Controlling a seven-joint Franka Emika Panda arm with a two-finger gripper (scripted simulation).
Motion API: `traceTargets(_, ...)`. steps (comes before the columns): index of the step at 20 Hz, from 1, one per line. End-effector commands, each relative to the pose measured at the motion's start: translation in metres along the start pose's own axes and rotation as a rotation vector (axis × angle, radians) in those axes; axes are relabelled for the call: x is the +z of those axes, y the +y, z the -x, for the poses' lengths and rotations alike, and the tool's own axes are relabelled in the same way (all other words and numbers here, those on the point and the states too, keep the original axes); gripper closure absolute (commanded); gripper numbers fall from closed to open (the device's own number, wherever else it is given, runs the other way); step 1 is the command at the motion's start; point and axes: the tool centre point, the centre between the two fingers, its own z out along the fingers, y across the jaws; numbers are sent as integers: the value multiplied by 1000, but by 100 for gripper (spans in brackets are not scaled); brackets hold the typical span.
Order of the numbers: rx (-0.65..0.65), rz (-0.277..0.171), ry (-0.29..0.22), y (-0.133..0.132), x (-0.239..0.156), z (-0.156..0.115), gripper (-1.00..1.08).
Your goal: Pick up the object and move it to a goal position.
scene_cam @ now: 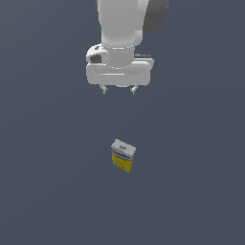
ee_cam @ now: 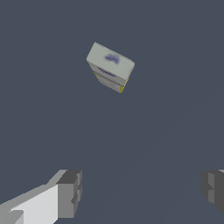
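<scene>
The white two-fingered tool [scene_cam: 118, 90] hangs with its jaws spread wide and nothing between them; in the wrist view both grey fingertips [ee_cam: 70, 192] stand far apart with only bare surface in the gap. The small rectangular box with a yellow lower part and a pale-grey, blue-printed top [scene_cam: 123, 155] stands on the flat dark grey table [scene_cam: 43, 191], well below the tool and not yet under its centre: the wrist view shows it ahead of the fingertips, outside the gap, so the tool must travel sideways as well as down.

The likeliest trouble, as I judge it, comes from the box's angle. Its sides sit turned relative to the line between the two fingers. If the tool descends without rotating to match, the pads would meet corners instead of flat faces, and the box could twist, skid across the table or squirt out as the jaws close.

A second risk is a descent that begins before the sideways offset is removed: one finger could land on the printed top and tip or push the box over. It looks light and stands fairly tall for its footprint, so a glancing touch may be enough to topple it.

Going too low could drive the fingertips into the table; stopping too high would give only a shallow pinch near the top, which may slip on lifting.
</scene>
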Motion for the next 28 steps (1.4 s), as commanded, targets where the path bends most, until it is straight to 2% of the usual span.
traceTargets(1, 0, 0, 0, 0, 0, 0, -92)
traceTargets(10, -36, -27, -2, -36, 0, 3, -92)
traceTargets(19, -66, -24, -2, -34, 3, -2, -92)
traceTargets(28, -202, -18, 0, -33, 13, -24, -92)
